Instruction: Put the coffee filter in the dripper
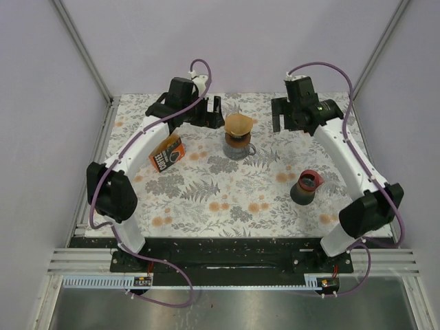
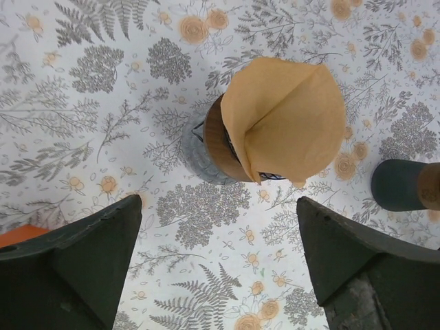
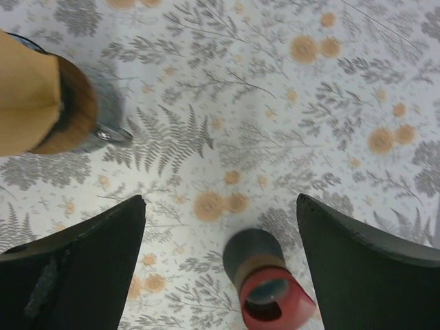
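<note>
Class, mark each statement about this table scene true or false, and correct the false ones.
1. The brown coffee filter sits in the dripper. True.
2. The orange packet lies to the right of the dripper. False: it lies to the left, beside the left arm.
3. The left gripper and the right gripper are both open and empty. True.
4. The red-rimmed dark cup lies on its side. False: it stands upright.
5. The cup stands apart from the dripper. True.
</note>
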